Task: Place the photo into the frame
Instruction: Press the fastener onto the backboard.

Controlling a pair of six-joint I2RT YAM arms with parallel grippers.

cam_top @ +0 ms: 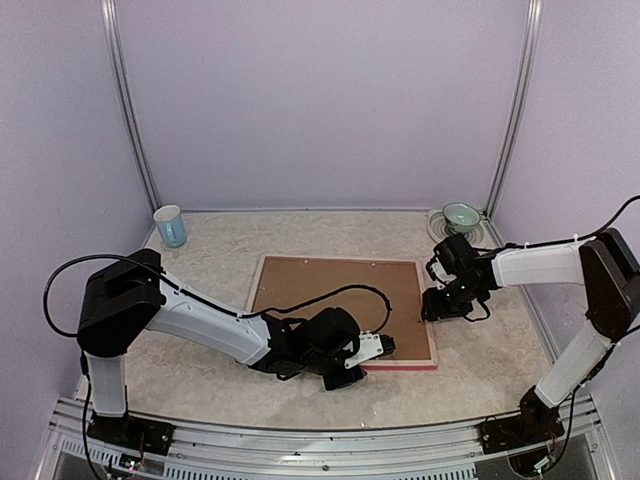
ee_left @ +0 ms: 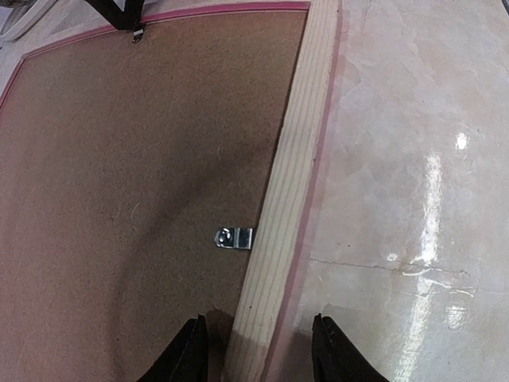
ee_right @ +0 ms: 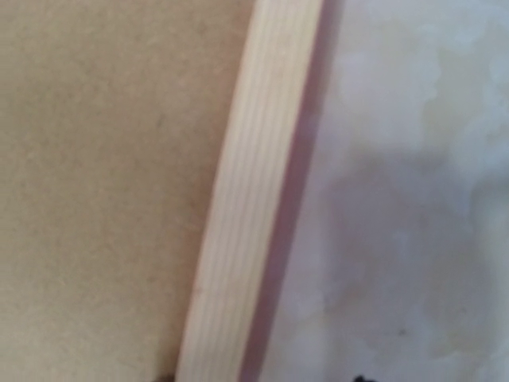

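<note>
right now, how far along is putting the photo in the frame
Done, seemingly: the pink-edged, pale wood frame lies face down with the plain brown backing board seated inside. The photo isn't visible, so that's unconfirmed. In hand: left gripper and right gripper each straddle a rail, jaws open. Still to do: probably gripping and flipping it.

Right jaws — cut off below (frame (ee_right: 253,199) blurred)

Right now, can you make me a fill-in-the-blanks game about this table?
The light blue cup stands at the table's back ____ corner.
The flat board inside the pink-edged, pale wood frame is ____.
The left arm's black fingers straddle the ____'s near rail.
Missing words: left, brown, frame.
</note>
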